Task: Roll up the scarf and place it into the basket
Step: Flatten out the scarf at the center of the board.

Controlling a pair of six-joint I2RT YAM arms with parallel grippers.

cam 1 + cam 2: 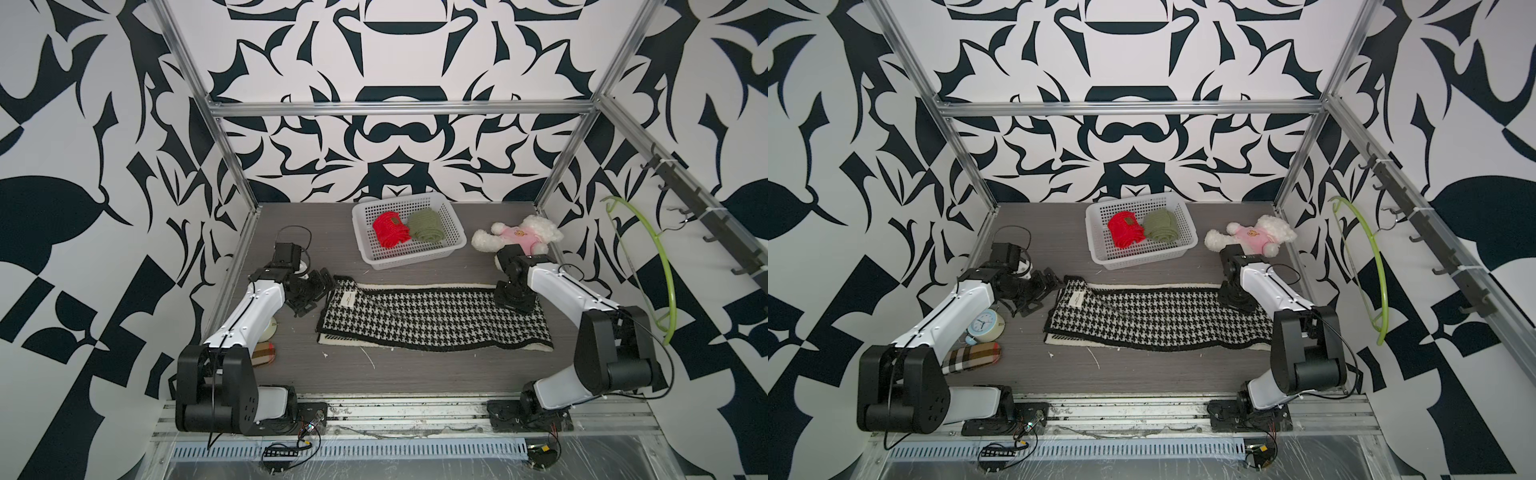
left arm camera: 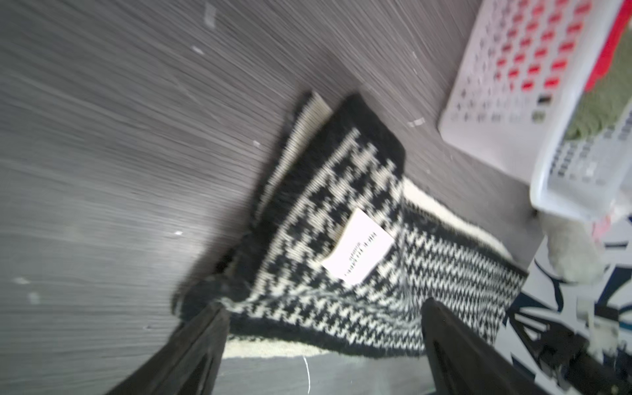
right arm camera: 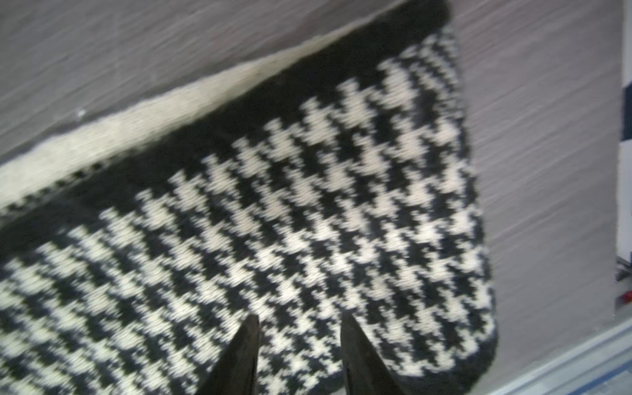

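The scarf point(image 1: 436, 316), a black-and-white houndstooth knit, lies flat and unrolled across the middle of the surface point(image 1: 415, 374). It is doubled lengthwise, and a cream under-layer peeks out along its near and far edges. Its long axis runs from one arm to the other, and a white label point(image 1: 347, 298) sits near the left end.

The left claw point(image 1: 322, 286) hangs just beside that left end. Its fingers are spread wide and hold nothing; in the left wrist view the scarf corner lies beyond them. The right claw point(image 3: 299, 321) is over the right end, toward the far edge, and its fingers stand partly apart above the weave. Whether the tips touch the knit I cannot tell, since the view is blurred.

I judge that the roll has yet to begin, probably from the right end. To do it well, the right claw should catch both layers at the very end. It should then turn a tight first fold, square to the long edges, because a slanted start gives a cone. The left claw could pin the far end so the knit stays taut.

Beyond the scarf, and apart from it, stands the basket point(image 1: 415, 252). It already holds a red roll point(image 1: 388, 230) and a green roll point(image 1: 424, 224) side by side, so room looks tight. A plush bear point(image 1: 519, 237) lies to the basket's right.
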